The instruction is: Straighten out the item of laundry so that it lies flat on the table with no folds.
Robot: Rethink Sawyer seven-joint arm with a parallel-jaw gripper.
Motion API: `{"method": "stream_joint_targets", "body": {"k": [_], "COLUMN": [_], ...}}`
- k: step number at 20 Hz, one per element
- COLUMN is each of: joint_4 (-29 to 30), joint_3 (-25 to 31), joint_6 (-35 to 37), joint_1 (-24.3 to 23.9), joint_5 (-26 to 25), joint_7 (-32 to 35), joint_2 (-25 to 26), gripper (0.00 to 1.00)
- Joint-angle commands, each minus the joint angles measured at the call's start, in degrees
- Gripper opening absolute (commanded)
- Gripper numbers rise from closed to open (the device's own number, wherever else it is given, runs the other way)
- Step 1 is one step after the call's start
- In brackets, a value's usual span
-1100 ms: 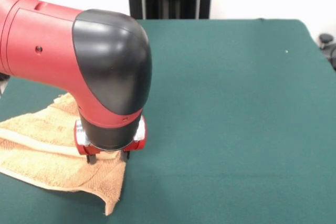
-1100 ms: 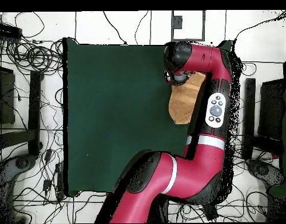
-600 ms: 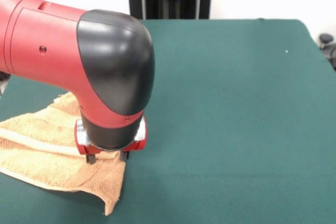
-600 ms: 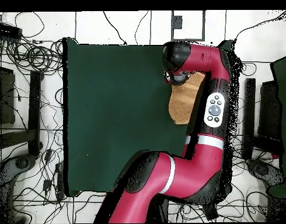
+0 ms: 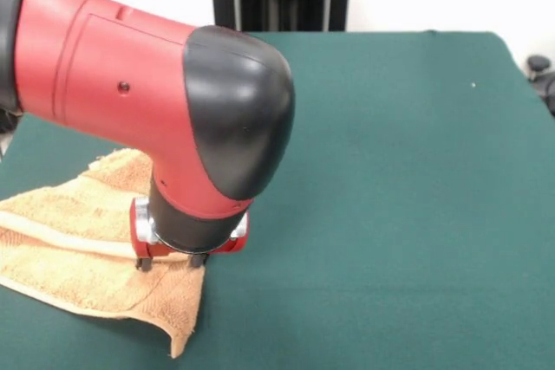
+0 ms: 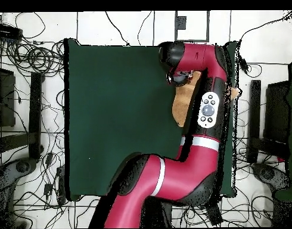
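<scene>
One small tan terry-cloth towel [image 5: 78, 240] is lying bunched near a corner of the big dark green felt table [image 5: 390, 171], and it is far from flat: a pale woven band is running across it under a raised fold, and a loose corner is hanging in a point toward the table's near edge. From above, only a strip of the cloth is showing beside the arm, close to one side of the table.

The red and black robot arm [image 5: 165, 101] is reaching down over the towel's inner edge, with its bulky black elbow joint blocking much of the view. Its gripper [image 5: 169, 262] is sitting right at the cloth, two dark tips poking out below the red collar and touching the terry surface. The tips are standing fully apart, not pinching fabric between them, but whether they are pressing on it I cannot tell from here.

Placing the gripper on that edge makes sense to me: the open green surface is lying on that side, so a drag that way would likely spread the folds. The risk, I'd guess, is the whole towel sliding along.
</scene>
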Motion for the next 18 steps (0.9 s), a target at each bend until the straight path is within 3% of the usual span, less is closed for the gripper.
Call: {"method": "stream_joint_targets", "body": {"k": [1, 2, 3, 18], "joint_4": [1.85, 1.82, 1.79, -2.53], "joint_3": [-0.07, 0.31, 0.68, -0.15], "joint_6": [5.10, 5.88, 6.65, 9.50], "joint_1": [1.67, 1.49, 1.31, 2.25], "joint_5": [-2.75, -2.32, -1.89, -4.19], "joint_7": [10.38, 10.17, 9.95, 8.67], "joint_2": [4.03, 4.22, 4.41, 5.79], "gripper": [1.00, 1.00, 0.00, 0.00]}}
